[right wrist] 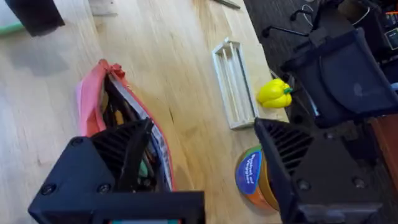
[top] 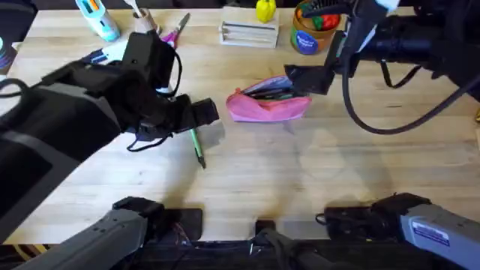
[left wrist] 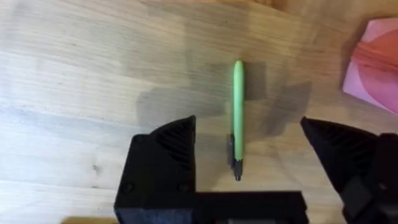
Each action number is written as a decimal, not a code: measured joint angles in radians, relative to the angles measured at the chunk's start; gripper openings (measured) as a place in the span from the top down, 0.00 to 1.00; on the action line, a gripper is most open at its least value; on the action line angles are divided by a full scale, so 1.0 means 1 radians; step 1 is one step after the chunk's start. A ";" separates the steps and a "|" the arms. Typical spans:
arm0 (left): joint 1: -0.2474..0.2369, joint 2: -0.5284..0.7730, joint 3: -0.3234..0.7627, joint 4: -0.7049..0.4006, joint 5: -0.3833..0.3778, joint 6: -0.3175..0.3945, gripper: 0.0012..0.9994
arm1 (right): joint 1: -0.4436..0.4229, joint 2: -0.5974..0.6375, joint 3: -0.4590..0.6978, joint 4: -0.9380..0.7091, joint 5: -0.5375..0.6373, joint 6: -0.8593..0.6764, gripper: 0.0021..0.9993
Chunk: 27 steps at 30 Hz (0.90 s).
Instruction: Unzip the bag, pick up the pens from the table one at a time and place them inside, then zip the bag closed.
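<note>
Left pincer (left wrist: 249,168) gapes wide, empty, straddling green pen (left wrist: 237,112) on table (top: 315,180). Right pincer (right wrist: 205,162) wide apart, one finger inside unzipped pink bag (top: 268,105), centre-far.

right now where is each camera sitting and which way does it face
overhead: above the arm bases, looking down and forward over the table; both arms show, the left end effector over the green pen, the right end effector at the pink bag.
left wrist: on the left arm, facing down at the pen; its open fingers show.
right wrist: on the right arm, facing the open bag; its spread fingers show.
shared: pen in overhead and left wrist; bag in all three.
</note>
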 joint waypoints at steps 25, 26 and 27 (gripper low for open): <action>0.003 0.093 -0.083 0.080 -0.057 -0.125 0.26 | 0.000 0.000 0.000 -0.011 0.000 0.000 0.01; 0.004 0.095 -0.083 0.077 -0.061 -0.126 0.33 | 0.000 0.000 0.000 -0.011 0.000 0.000 0.01; 0.004 0.095 -0.083 0.076 -0.061 -0.129 0.39 | 0.000 0.000 0.000 -0.011 0.000 0.000 0.01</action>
